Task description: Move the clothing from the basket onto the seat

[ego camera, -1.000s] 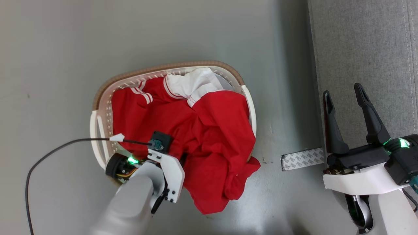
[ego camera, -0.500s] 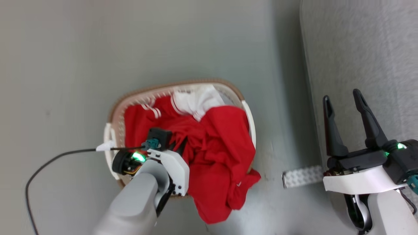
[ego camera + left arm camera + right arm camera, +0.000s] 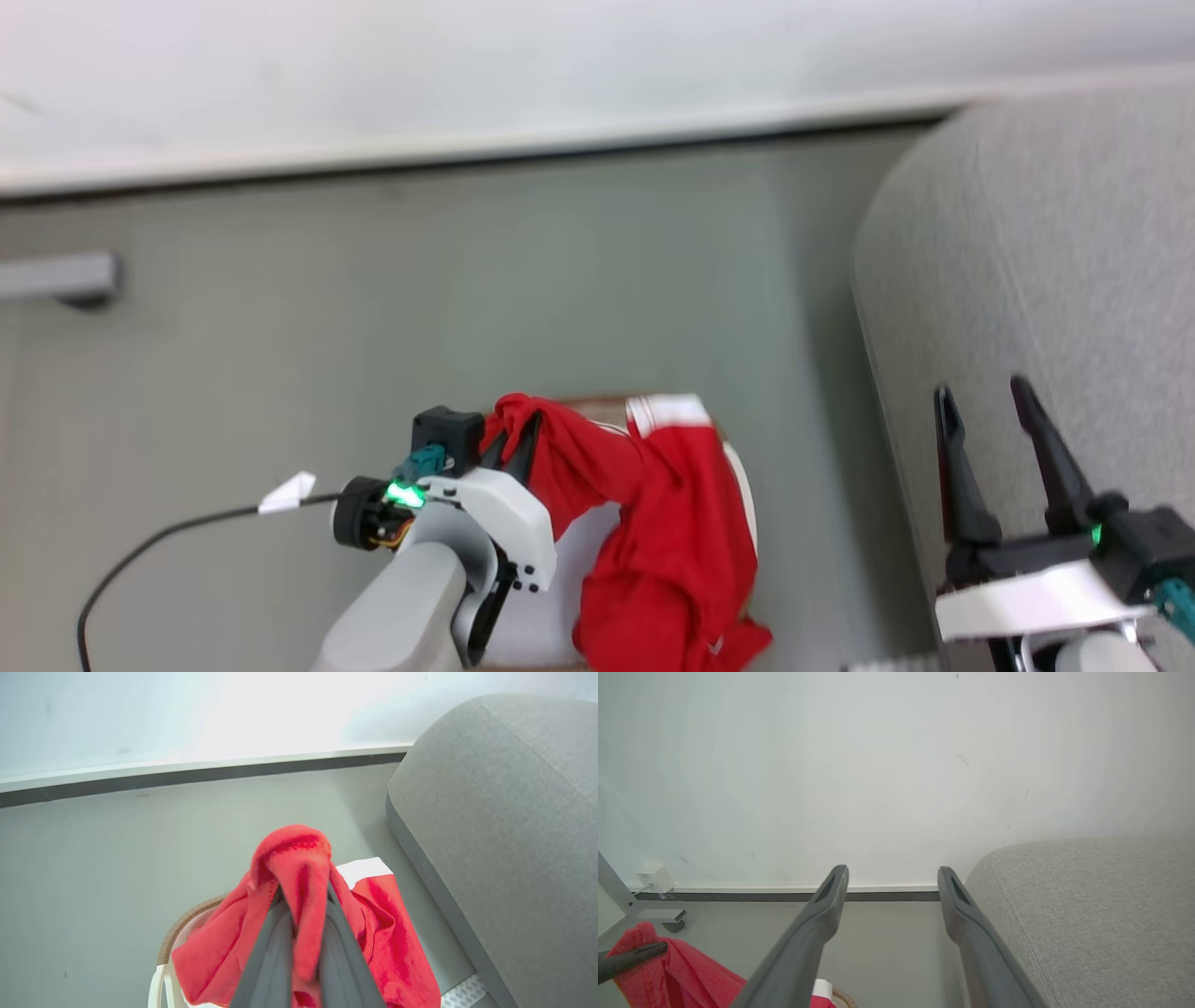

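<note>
The clothing (image 3: 672, 523) is a bright red, soft bunch with one white panel at its upper edge. One fold is humped over the tips of the left gripper (image 3: 515, 439), and the rest hangs down and to the right, draping over the basket (image 3: 744, 495) and spilling past its near right rim. So the cloth is raised above the basket and partly resting on it, apart from the seat (image 3: 1027, 261). The pale left forearm rises from the bottom of the head view, a green light at the wrist. Its dark fingers point up and slightly right, clenched on that red fold, with cloth on both sides of them in the left wrist view. The right gripper (image 3: 980, 390) stands at the lower right in front of the seat's edge, fingers up and spread, with nothing between them. A black cable (image 3: 168, 537) with a white tag (image 3: 288, 493) runs to the left wrist. Grey floor (image 3: 467, 308) meets a white wall (image 3: 467, 65) along a dark skirting, with a grey metal foot (image 3: 56, 277) at the left. A strip of bare floor lies between basket and seat, and a patterned tape strip (image 3: 465, 994) lies by the seat's base.
</note>
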### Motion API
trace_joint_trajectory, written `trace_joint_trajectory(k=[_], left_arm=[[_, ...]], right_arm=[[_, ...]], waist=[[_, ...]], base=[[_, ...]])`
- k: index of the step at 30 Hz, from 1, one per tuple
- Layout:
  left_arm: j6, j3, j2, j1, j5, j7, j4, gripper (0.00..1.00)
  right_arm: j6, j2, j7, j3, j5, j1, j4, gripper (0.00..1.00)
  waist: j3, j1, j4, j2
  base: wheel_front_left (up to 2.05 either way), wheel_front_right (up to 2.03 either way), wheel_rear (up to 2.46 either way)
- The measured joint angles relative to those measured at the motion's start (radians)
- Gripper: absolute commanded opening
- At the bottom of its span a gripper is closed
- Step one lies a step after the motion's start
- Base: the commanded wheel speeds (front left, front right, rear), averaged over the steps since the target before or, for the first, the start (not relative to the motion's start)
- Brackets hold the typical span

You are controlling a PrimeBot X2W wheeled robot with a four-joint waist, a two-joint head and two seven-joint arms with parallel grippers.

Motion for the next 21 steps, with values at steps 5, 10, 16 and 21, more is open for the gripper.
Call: trace_joint_trajectory(k=[5, 10, 16, 21], left_arm=[[0.021, 0.017, 0.016, 0.051, -0.016, -0.009, -0.073, 0.00], [0.040, 0.022, 0.048, 0.104, -0.024, 0.012, -0.170, 0.00], [0.068, 0.021, 0.096, 0.160, -0.031, 0.058, -0.316, 0.00], [0.101, 0.021, 0.146, 0.186, -0.031, 0.124, -0.470, 0.00]], right_arm=[[0.000, 0.000, 0.000, -0.018, -0.002, 0.080, 0.012, 1.00], [0.000, 0.000, -0.002, -0.028, -0.011, 0.159, 0.012, 1.00], [0.000, 0.000, -0.001, -0.028, -0.011, 0.234, 0.005, 1.00], [0.000, 0.000, 0.003, -0.026, -0.008, 0.275, -0.016, 1.00]], waist=[[-0.123, -0.0001, 0.029, 0.0000], [-0.229, -0.0002, 0.056, 0.0000], [-0.319, -0.0001, 0.080, 0.0000], [-0.363, 0.0000, 0.091, 0.0001]], base=[[0.00, 0.00, 0.00], [0.00, 0.00, 0.00], [0.00, 0.00, 0.00], [0.00, 0.00, 0.00]])
